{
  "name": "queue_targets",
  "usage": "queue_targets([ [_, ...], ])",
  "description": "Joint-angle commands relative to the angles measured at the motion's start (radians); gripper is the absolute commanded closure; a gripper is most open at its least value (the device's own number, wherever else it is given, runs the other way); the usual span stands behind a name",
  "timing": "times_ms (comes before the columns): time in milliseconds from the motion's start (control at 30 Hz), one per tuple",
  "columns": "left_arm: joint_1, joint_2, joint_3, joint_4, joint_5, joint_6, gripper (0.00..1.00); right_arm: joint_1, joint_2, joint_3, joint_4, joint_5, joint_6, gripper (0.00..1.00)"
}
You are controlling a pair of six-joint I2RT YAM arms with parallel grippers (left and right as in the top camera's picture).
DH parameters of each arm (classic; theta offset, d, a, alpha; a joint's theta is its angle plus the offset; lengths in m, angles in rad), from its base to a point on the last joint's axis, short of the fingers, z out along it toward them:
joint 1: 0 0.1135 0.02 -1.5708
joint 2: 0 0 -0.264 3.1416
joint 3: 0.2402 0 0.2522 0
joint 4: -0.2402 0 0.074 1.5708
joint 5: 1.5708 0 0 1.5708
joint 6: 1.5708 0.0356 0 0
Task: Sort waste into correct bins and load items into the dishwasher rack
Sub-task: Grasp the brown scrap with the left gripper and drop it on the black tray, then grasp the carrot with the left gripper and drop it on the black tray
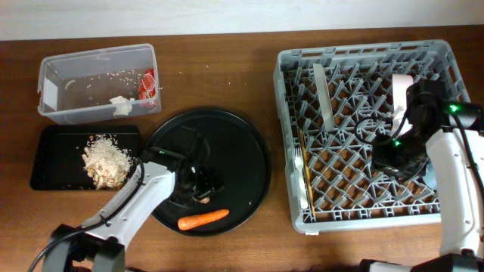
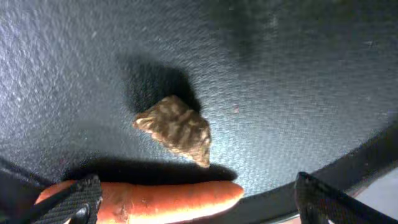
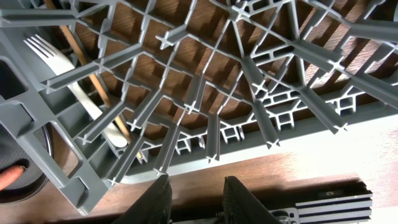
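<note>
A: Where does the left gripper (image 2: 196, 186) stand?

B: Over the round black tray (image 1: 242, 151), with its jaws released wide and nothing in them. The small brown food lump (image 2: 177, 132) lies on the tray between the 2 fingers. The carrot (image 2: 155, 200) is just beside it, at 6 o'clock from the lump.

A: So what can go wrong?

B: I think the carrot is the first danger. It is so near that a finger could land on it and push it toward the tray's edge, or the jaws could take both pieces together. Also the lump looks crumbly, so it may break.

A: And after that?

B: It must reach the right bin. The shallow black tray (image 1: 53, 162) with rice is at 9 o'clock from the round tray and the clear tub (image 1: 98, 115) at 10 o'clock. They are close together, so a late drop can miss.

A: And the right gripper (image 3: 202, 199)?

B: It is above the rack (image 1: 363, 219), at 3 o'clock on the table (image 1: 227, 75). Its jaws are a little parted and nothing shows between them. The plate (image 1: 324, 94) stands upright, and the fork (image 3: 50, 56) and chopsticks (image 1: 300, 162) lie at the rack's 9 o'clock side. If this arm comes down, a finger could catch a peg or the lattice and shake those items.
</note>
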Motion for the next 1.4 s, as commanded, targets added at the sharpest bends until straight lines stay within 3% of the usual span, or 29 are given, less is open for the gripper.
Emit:
queue_targets([
  [0, -0.003, 0.065, -0.04, 0.092, -0.008, -0.062, 0.04, 0.005, -0.023, -0.002, 0.001, 0.001, -0.01, 0.69],
  [100, -0.003, 0.143, -0.04, 0.112, -0.045, -0.062, 0.11, 0.005, -0.023, -0.002, 0.002, 0.002, -0.01, 0.69],
  [133, -0.003, 0.171, -0.04, 0.111, -0.044, -0.062, 0.25, 0.005, -0.023, -0.002, 0.003, 0.002, -0.01, 0.69],
  [167, -0.003, 0.175, -0.039, 0.111, -0.044, -0.061, 0.49, 0.005, -0.023, -0.002, 0.003, 0.002, -0.01, 0.69],
  [233, 0.008, 0.169, -0.033, 0.107, -0.045, -0.056, 0.7, 0.005, -0.023, -0.002, 0.003, 0.002, -0.01, 0.69],
  [333, 0.097, 0.135, 0.016, 0.071, -0.063, 0.042, 0.76, 0.005, -0.023, -0.002, 0.003, 0.002, -0.01, 0.69],
  [467, 0.399, -0.012, 0.18, -0.101, -0.192, 0.206, 0.76, 0.005, -0.023, -0.002, 0.003, 0.005, -0.009, 0.69],
  [533, 0.565, -0.074, 0.214, -0.081, -0.246, 0.228, 0.76, 0.005, -0.023, -0.002, 0.003, 0.005, -0.009, 0.69],
  [600, 0.735, -0.053, 0.214, 0.032, -0.336, 0.24, 0.76, 0.005, -0.023, -0.002, 0.002, 0.005, -0.009, 0.69],
  [767, 0.83, 0.152, 0.214, 0.158, -0.345, 0.258, 0.75, 0.005, -0.023, -0.002, -0.004, 0.005, -0.01, 0.69],
  [833, 0.836, 0.206, 0.214, 0.179, -0.343, 0.258, 0.75, 0.005, -0.023, -0.002, -0.005, 0.005, -0.01, 0.69],
  [967, 0.836, 0.207, 0.236, 0.185, -0.328, 0.259, 0.35, 0.005, -0.023, -0.002, -0.007, 0.005, -0.01, 0.69],
  [1100, 0.821, 0.134, 0.346, 0.041, -0.147, 0.307, 0.32, 0.005, -0.023, -0.002, -0.007, 0.02, -0.013, 0.69],
  [1233, 0.561, 0.014, 0.346, -0.105, -0.081, 0.459, 0.27, 0.005, -0.023, -0.002, -0.007, 0.02, -0.013, 0.69],
  [1267, 0.431, 0.015, 0.344, -0.224, -0.042, 0.367, 0.25, 0.005, -0.023, -0.002, -0.006, 0.02, -0.013, 0.69],
  [1300, 0.271, 0.015, 0.323, -0.313, 0.1, 0.093, 0.01, 0.005, -0.023, -0.002, -0.003, 0.02, -0.013, 0.69],
  [1367, 0.126, 0.015, 0.265, -0.266, 0.132, -0.236, 0.01, 0.005, -0.023, -0.002, -0.004, 0.02, -0.013, 0.69],
])
